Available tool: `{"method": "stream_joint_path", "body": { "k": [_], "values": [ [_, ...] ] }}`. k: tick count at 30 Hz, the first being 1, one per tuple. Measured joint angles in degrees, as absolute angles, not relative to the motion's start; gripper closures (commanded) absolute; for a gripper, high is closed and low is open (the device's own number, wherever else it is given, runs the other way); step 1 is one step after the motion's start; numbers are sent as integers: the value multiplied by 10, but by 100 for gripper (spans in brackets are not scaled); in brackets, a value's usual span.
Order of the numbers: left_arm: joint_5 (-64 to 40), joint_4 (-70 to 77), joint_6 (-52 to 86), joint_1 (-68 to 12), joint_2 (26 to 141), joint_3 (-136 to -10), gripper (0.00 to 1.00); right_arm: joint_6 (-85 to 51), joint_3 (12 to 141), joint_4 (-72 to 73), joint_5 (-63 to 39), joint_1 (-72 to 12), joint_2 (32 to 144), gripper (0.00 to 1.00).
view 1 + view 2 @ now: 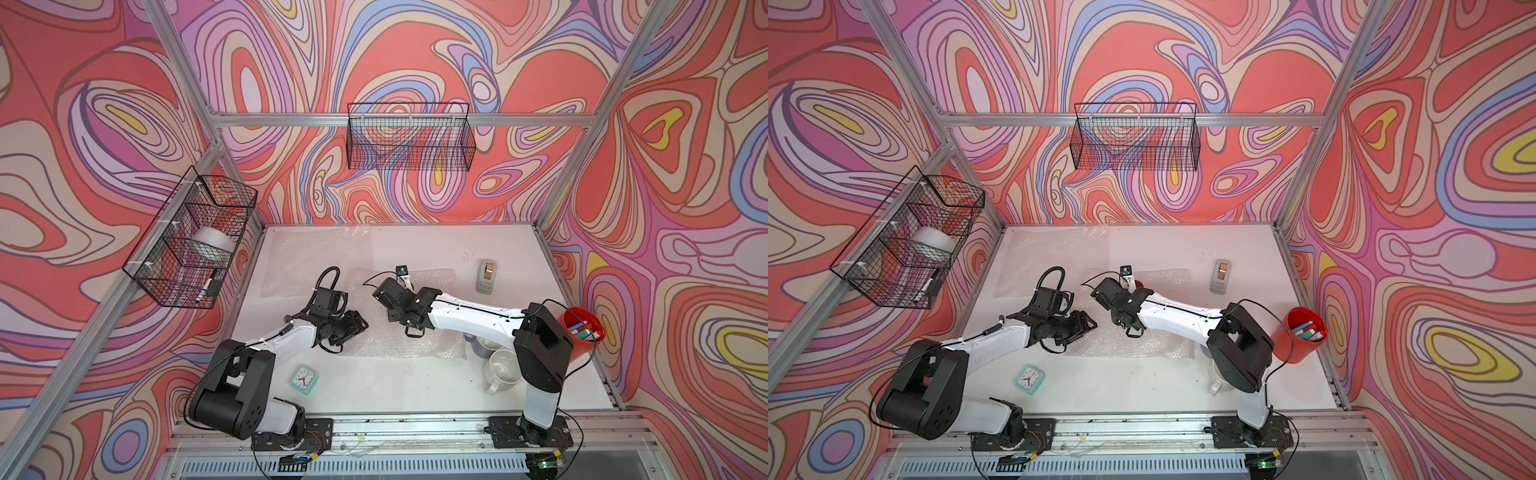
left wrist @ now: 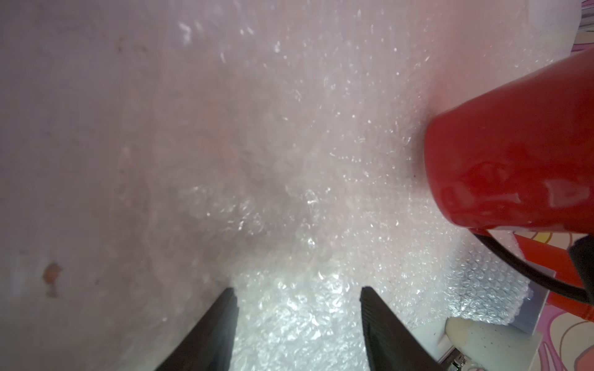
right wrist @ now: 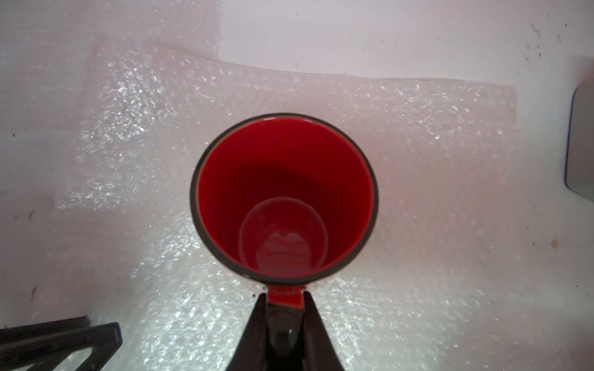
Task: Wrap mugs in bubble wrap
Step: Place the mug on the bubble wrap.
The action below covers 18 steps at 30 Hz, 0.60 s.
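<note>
Gripping red mug (image 3: 284, 199) by its handle over bubble wrap (image 3: 418, 128)

Right wrist view looks straight into the mug, with the right pincer (image 3: 284, 297) clenched on the handle. Both top views hide nearly all of it under the arm. Left wrist view shows its outer wall and the left pincer (image 2: 297, 292) released, nothing between its jaws, over the sheet. Whether the mug touches the wrap cannot be told. Lavender mug (image 1: 478, 347) and white mug (image 1: 505, 368) sit partly behind the right arm, near a red cup (image 1: 582, 328). A tape dispenser (image 1: 486, 276) and clock (image 1: 303, 378) lie on the white surface (image 1: 415, 390), between swirl-patterned walls.
</note>
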State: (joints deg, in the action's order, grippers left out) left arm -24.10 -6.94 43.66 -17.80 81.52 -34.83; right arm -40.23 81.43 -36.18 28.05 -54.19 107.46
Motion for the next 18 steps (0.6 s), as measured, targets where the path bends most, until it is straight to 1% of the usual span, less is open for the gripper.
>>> {"method": "stream_joint_path", "body": {
  "k": [10,13,15,18],
  "values": [
    [-234,-60,455,-189,809,-343,36,-430,814,-372,265,-545,1075,99],
    [-225,-67,457,-190,793,-342,36,-438,807,-367,247,-545,1073,82],
    [-220,-75,457,-191,776,-342,36,-440,801,-364,227,-545,1071,74],
    [-212,-87,456,-192,756,-343,35,-441,795,-355,189,-546,1071,58]
  ]
}}
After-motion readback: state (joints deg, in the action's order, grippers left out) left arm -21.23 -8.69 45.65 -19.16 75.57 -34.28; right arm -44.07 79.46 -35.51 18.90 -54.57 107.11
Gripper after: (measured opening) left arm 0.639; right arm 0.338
